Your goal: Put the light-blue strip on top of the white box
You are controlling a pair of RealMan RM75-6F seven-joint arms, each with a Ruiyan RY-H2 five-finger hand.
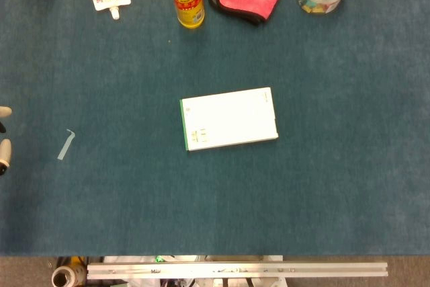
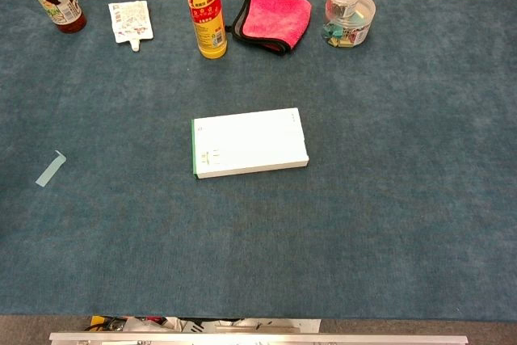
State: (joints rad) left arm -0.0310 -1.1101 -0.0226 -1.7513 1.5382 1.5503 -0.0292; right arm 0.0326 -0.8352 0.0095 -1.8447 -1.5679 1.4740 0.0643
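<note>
Strip: the light-blue strip (image 1: 66, 144) lies flat on the blue table (image 1: 322, 186), well left of the white box (image 1: 229, 118); its long axis runs near-left to far-right, with a small hooked end at the far tip.
Box: lying flat mid-table, long axis left to right, slightly tilted, green edge on the left.
My left hand (image 1: 4, 139): only fingertips show at the left edge, near the strip, not touching; I cannot tell its grip.
My right hand: out of sight.
</note>
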